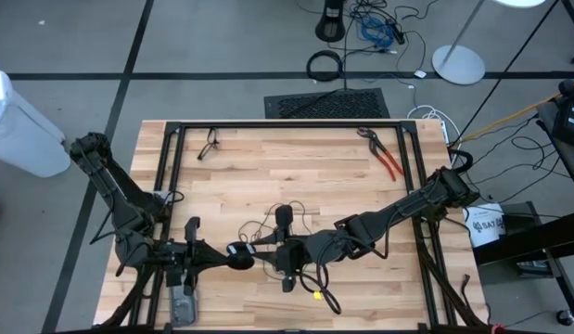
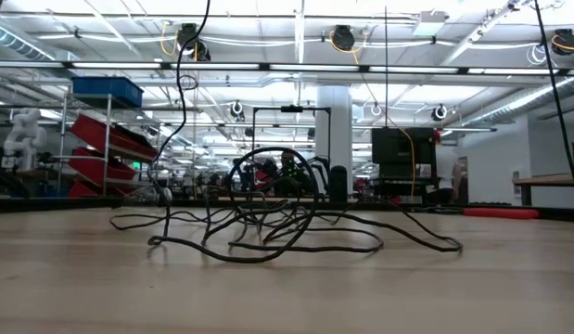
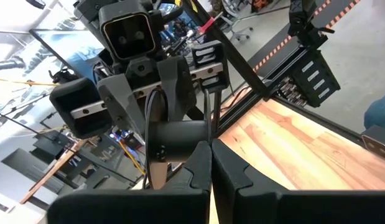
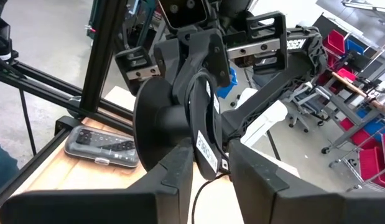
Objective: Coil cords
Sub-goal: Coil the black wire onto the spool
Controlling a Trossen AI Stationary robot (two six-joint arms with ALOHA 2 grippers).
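Note:
A black spool (image 4: 158,127) hangs above the table's near middle, between my two grippers. My left gripper (image 3: 210,177) is shut on it from the table's left. My right gripper (image 4: 211,171) faces it from the right, fingers a little apart on either side of the flange with a white label (image 4: 208,149). The thin black cord (image 2: 268,232) lies in a loose tangle on the table under the spool. One strand (image 2: 175,102) rises from the tangle out of the low view. A loop (image 1: 325,299) with a small yellow piece is my right arm's own cable, hanging from the arm. My left gripper pinches the rim of one spool flange (image 3: 210,134) between its two fingers, coming level from the table's left. The spool is lifted clear of the table with its hub (image 3: 180,134) lying level. My right gripper: whether its fingers (image 4: 173,171) touch the labelled flange, I cannot tell.
Red-handled pliers (image 1: 384,153) lie at the far right of the wooden top. A small dark object (image 1: 210,144) sits at the far left. A grey case (image 1: 182,304) lies by the front edge under my left arm. Black frame rails (image 1: 287,123) edge the table.

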